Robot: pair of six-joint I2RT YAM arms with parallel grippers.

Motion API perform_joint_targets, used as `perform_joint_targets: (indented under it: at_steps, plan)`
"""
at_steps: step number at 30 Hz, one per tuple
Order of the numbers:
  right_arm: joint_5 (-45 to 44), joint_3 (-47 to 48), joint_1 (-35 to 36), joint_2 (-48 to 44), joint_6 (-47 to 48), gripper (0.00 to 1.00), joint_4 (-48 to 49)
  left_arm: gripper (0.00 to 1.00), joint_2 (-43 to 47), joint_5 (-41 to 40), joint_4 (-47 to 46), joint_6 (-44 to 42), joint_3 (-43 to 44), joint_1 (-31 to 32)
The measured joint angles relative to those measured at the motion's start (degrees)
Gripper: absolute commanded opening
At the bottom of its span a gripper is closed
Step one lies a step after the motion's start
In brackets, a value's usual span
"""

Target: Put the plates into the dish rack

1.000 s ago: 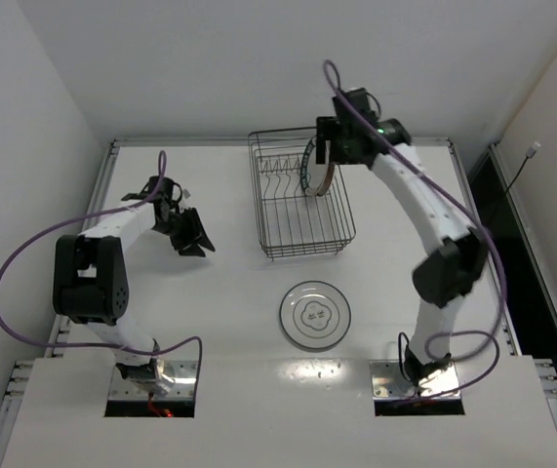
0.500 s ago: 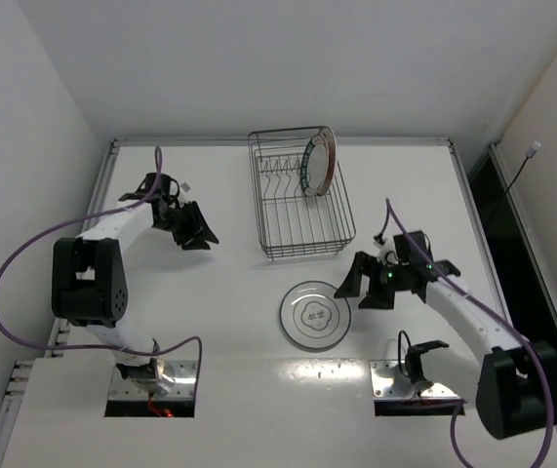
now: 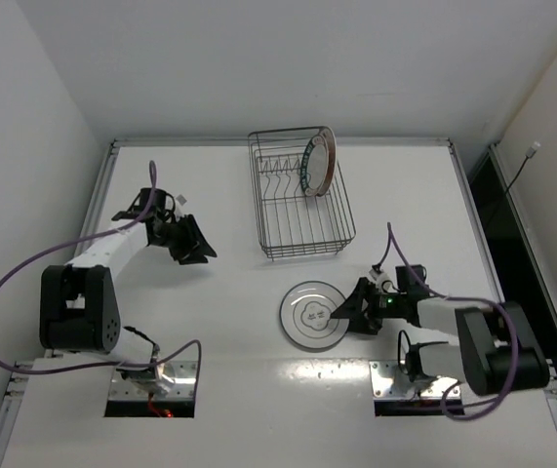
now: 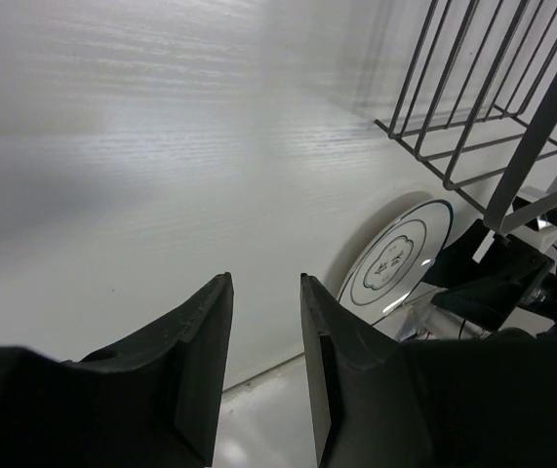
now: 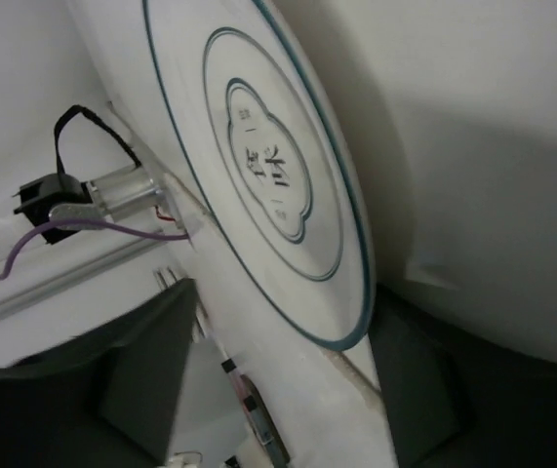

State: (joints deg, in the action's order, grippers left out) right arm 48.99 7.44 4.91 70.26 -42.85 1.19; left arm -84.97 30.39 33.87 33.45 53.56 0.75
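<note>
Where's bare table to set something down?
Open patches: between the left gripper and the dish rack; right of the rack to the table edge; left of the flat plate. Crowded where the right gripper meets that plate.

Colour key, as I read it from the pictures. The lying plate (image 5: 268, 175) is white, with a thin dark blue-green ring at the rim, a finer inner ring, and a lobed flower outline around dark characters. The dish rack (image 3: 298, 210) is thin dark wire. In it, the banded plate (image 3: 306, 166) has a dark teal rim and the outer plate (image 3: 328, 161) shows orange-brown on white. The table (image 3: 219, 292) is white, the cables (image 3: 5, 283) purple, and the arms (image 3: 112, 244) white with black joints. The left gripper (image 4: 266, 283) and right gripper (image 3: 341, 314) are black.
</note>
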Motion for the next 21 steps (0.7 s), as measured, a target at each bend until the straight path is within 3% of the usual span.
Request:
perform_joint_targets:
  at_steps: [3, 4, 9, 14, 18, 21]
  plan:
    - [3.3, -1.0, -0.2, 7.6, -2.0, 0.48, 8.2, 0.31, 0.8, -0.2, 0.4, 0.0, -1.4, -0.4]
    - [4.2, -1.0, -0.2, 10.4, -2.3, 0.37, 10.2, 0.31, 0.8, -0.1, 0.4, -0.1, -2.0, -0.8]
    - [4.1, 1.3, 0.2, 20.0, 0.1, 0.01, 14.0, 0.31, 0.8, -2.0, 1.8, -0.4, -5.1, -5.2]
    - [-0.3, 3.8, 0.8, 15.8, 2.4, 0.0, 6.7, 0.31, 1.3, -5.2, 3.1, -1.5, -5.5, -7.5]
    - [-10.8, 9.0, 1.3, -4.1, 6.4, 0.0, -13.8, 0.31, 3.3, -6.4, 5.1, -2.1, -4.1, -8.1]
    - [-21.2, 20.9, 1.3, -19.3, 9.6, 0.0, -31.1, 0.31, 4.5, -7.7, 5.6, -2.9, -2.9, -8.2]
